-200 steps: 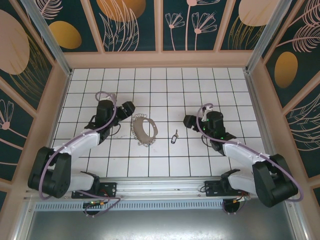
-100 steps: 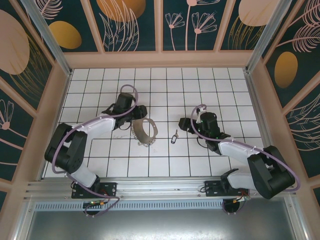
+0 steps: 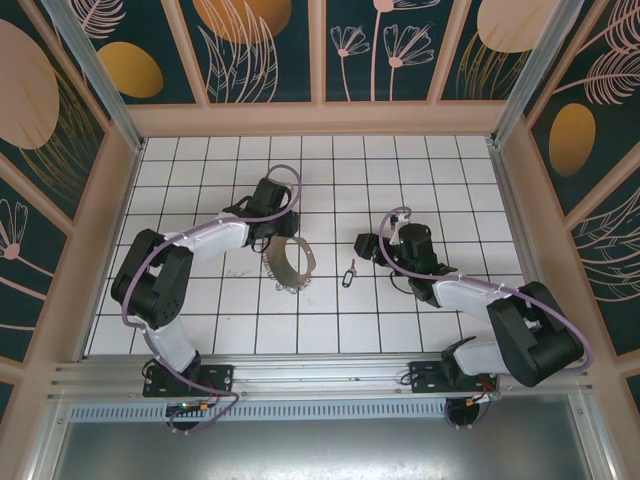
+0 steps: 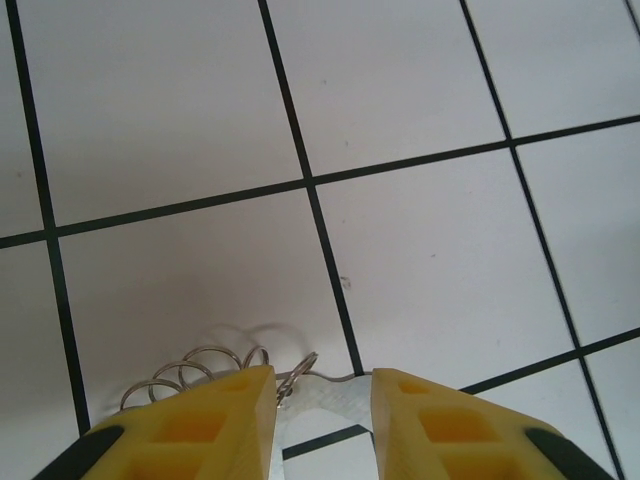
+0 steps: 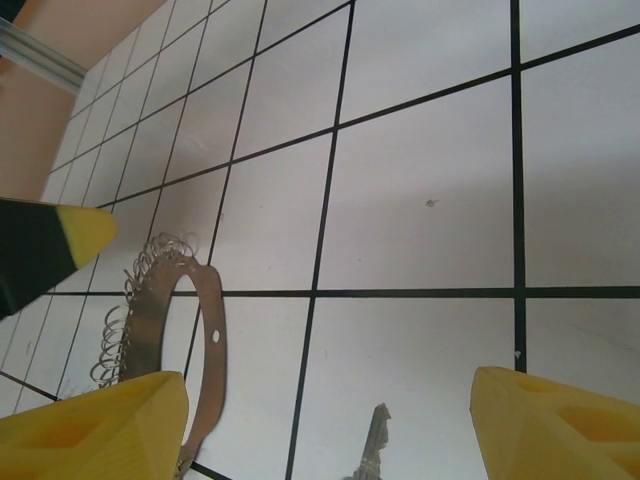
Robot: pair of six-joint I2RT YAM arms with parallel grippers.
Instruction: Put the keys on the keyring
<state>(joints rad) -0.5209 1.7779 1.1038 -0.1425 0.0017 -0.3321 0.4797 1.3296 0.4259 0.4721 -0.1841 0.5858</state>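
Keyring (image 3: 288, 262): mid-bench, far edge between the parted fingers of the left end effector (image 4: 322, 385).
Key (image 3: 349, 273): just beside it, near the right end effector (image 5: 325, 390), spread wide.
Bench (image 3: 400, 330): white tiles; floral walls (image 3: 265, 50).

There is one key (image 3: 349, 273) and one keyring (image 3: 281, 270), its fringe of small rings (image 4: 190, 365) too many to count. Two arms, the left arm (image 3: 200, 243) and the right arm (image 3: 460, 293), each carry one tool: the left tool (image 4: 322, 400) and the right tool (image 5: 325, 400).
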